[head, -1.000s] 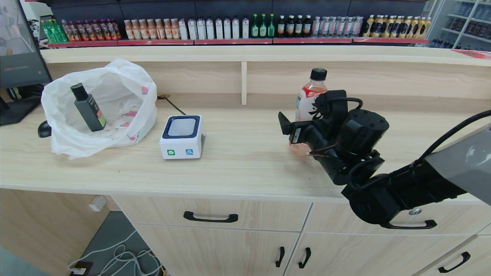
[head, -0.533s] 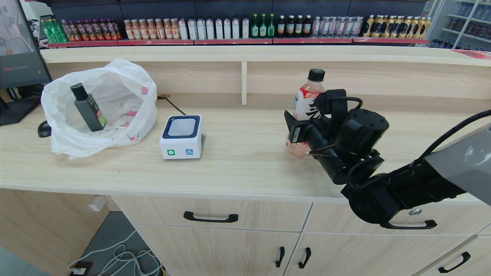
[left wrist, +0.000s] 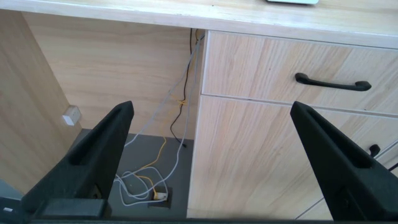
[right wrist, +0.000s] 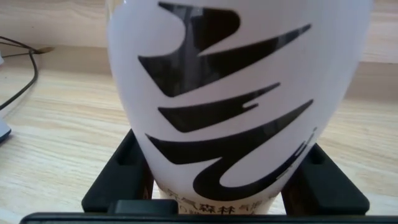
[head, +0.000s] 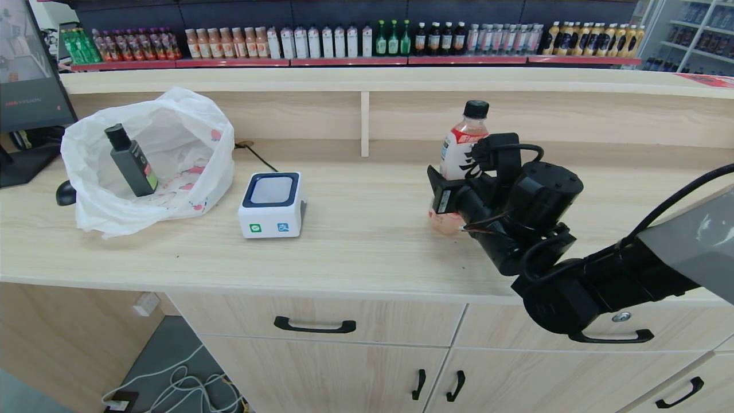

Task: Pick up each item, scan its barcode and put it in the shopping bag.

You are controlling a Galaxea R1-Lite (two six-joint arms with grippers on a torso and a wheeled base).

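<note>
A drink bottle [head: 459, 150] with a black cap, a white label and pink liquid stands on the wooden counter [head: 355, 241] at the right. My right gripper [head: 450, 195] is shut on its lower half; in the right wrist view the bottle [right wrist: 239, 93] sits tight between the two black fingers [right wrist: 115, 177]. The white barcode scanner [head: 270, 205] sits mid-counter. At the left the white shopping bag [head: 198, 172] stands open with a dark bottle [head: 131, 160] leaning inside. My left gripper [left wrist: 211, 109] hangs open below the counter, facing the cabinet drawers.
A monitor [head: 28, 86] stands at the far left beside the bag. A raised wooden ledge [head: 367, 80] runs behind the counter, with shelves of bottles [head: 355, 40] beyond. A cable [head: 258, 158] runs to the scanner. Bare counter lies between scanner and bottle.
The right gripper's fingers closed in onto the bottle. The bottle stayed upright. The left arm and the bag stayed still.
</note>
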